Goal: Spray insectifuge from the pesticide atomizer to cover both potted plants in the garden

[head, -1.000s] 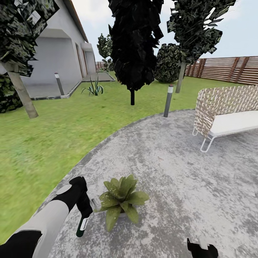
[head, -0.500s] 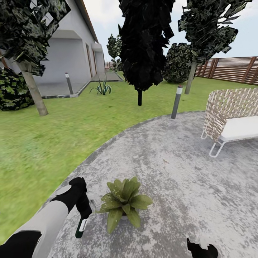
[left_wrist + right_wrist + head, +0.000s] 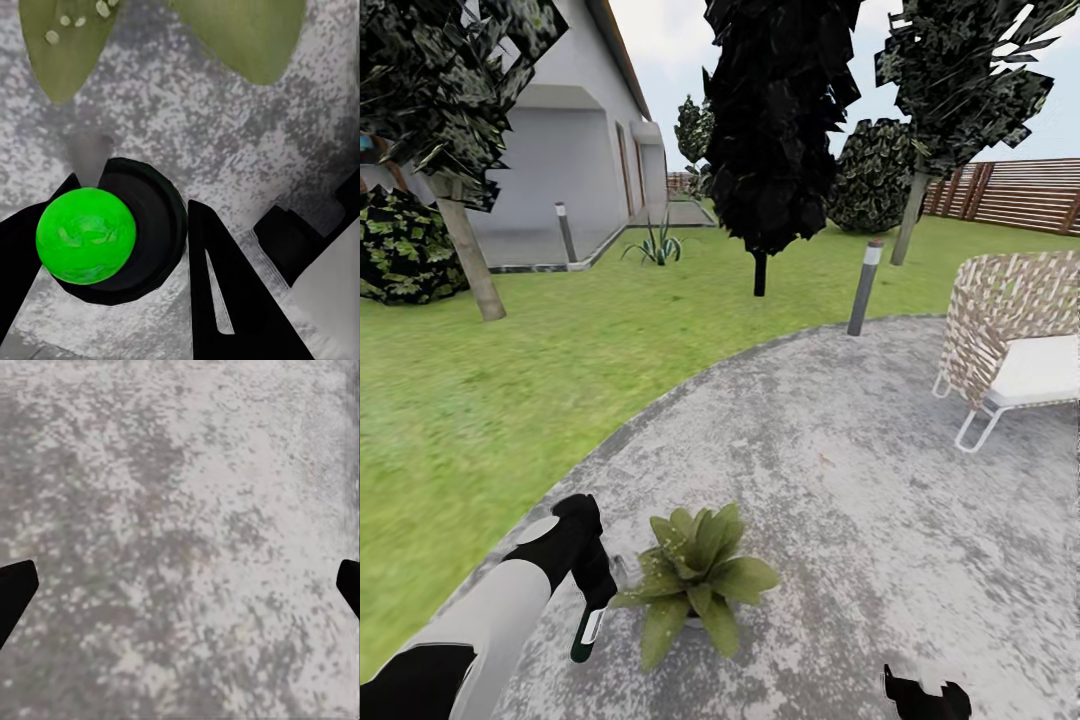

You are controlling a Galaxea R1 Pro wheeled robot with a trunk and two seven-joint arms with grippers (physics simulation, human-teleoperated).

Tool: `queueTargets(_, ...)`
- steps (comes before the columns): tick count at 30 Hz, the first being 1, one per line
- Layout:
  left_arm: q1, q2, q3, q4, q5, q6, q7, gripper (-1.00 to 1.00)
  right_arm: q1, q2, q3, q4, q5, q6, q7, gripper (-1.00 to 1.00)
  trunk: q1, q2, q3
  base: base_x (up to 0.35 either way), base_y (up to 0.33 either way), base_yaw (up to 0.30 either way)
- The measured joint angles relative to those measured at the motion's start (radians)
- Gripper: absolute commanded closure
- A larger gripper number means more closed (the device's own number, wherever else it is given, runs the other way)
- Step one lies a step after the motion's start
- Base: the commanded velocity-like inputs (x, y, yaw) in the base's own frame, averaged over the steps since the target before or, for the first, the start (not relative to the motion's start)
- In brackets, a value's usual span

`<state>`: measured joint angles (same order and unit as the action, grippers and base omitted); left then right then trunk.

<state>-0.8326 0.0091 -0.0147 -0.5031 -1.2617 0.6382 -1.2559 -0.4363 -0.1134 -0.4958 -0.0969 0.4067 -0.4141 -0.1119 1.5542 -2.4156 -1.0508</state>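
Note:
A potted plant (image 3: 695, 582), a low rosette of broad speckled green leaves, sits on the grey stone patio (image 3: 840, 470) near its lawn edge. Just left of it my left gripper (image 3: 596, 592) is shut on the pesticide atomizer (image 3: 588, 632), a slim dark green bottle with a white label band that hangs downward. In the left wrist view the atomizer's bright green end (image 3: 86, 235) sits between my black fingers (image 3: 225, 292), with the plant's leaves (image 3: 240, 30) beyond it. My right gripper (image 3: 925, 697) is low at the right, and its fingertips (image 3: 15, 592) stand wide apart over bare stone.
A wicker chair (image 3: 1015, 345) with a white cushion stands at the right of the patio. A grey lamp post (image 3: 865, 287) and a dark tree (image 3: 780, 120) stand at its far edge. Lawn (image 3: 490, 400) lies to the left, with a house, a fence (image 3: 1020, 190) and a spiky agave (image 3: 657, 245) farther back.
The whole view has swung left, so the chair, post and trees sit further right in the picture. The left gripper still holds the atomizer beside the plant.

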Motion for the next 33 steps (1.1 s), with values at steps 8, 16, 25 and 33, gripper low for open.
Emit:
queueTargets(8, 0.0, 0.0, -0.002, 0.0, 0.0, 0.0, 0.0, 1.0, 0.0, 0.004, 0.001, 0.0, 0.0, 0.0, 0.0, -1.0, 0.0, 0.0, 0.0, -0.156, -0.236, 0.078)
queueTargets(16, 0.0, 0.001, -0.003, 0.0, -0.001, 0.001, -0.001, 1.0, 0.0, 0.006, 0.001, 0.0, 0.0, 0.0, 0.0, -1.0, 0.0, 0.0, 0.0, -0.074, -0.061, 0.274)
queueTargets(25, 0.009, -0.001, 0.001, 0.016, -0.001, 0.001, 0.003, 1.0, 0.0, 0.006, 0.001, 0.0, 0.0, 0.0, 0.0, -1.0, 0.0, 0.0, 0.0, -0.001, -0.001, 0.189)
queueTargets(33, 0.034, -0.006, 0.003, 0.017, 0.01, 0.001, 0.018, 1.0, 0.0, 0.006, 0.001, 0.0, 0.0, 0.0, 0.0, -1.0, 0.0, 0.0, 0.0, 0.0, 0.0, 0.01)
